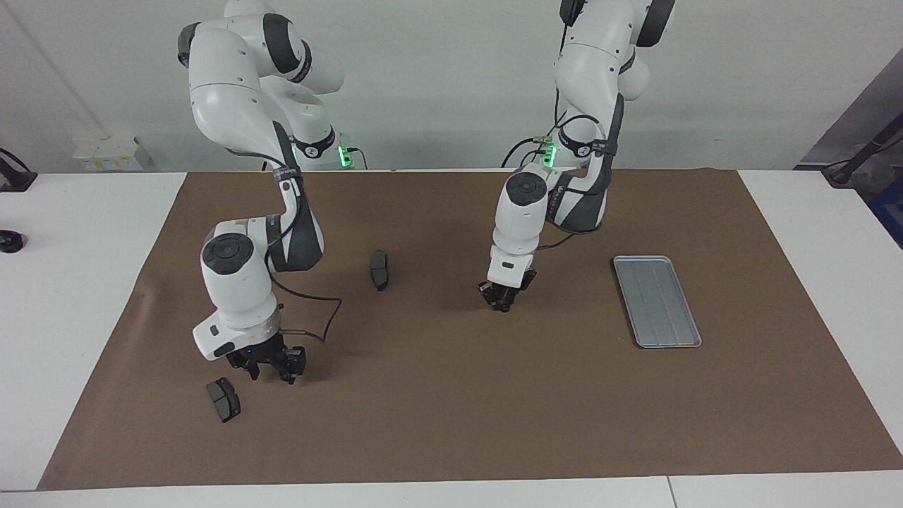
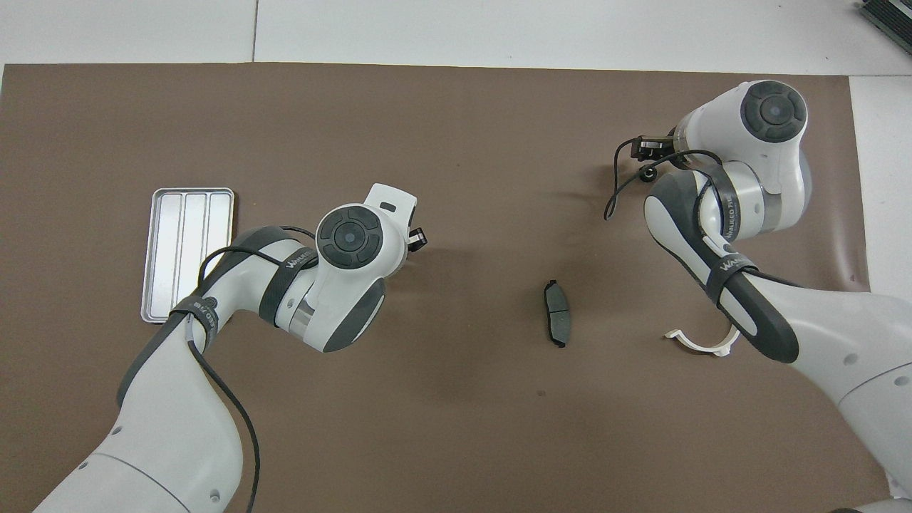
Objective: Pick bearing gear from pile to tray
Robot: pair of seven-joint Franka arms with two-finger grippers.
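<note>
Picking is the step now: left pincer [image 1: 502, 303] sits low at the worktop's middle, right pincer [image 1: 271, 368] near the dark curved pad [image 1: 223, 399], grips unclear; next, carry gears to the flat silver metal tray [image 1: 657, 300].

Both arms reach forward and bend steeply down. The left gripper [image 1: 502, 305] hangs low mid-table; the right gripper [image 1: 270, 370] hangs low toward its own end.

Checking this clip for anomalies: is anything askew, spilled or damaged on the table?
Nothing stands out. The ridged silver-grey metal tray lies flat and empty on the brown mat; two dark pad-shaped parts lie flat, well apart.
</note>
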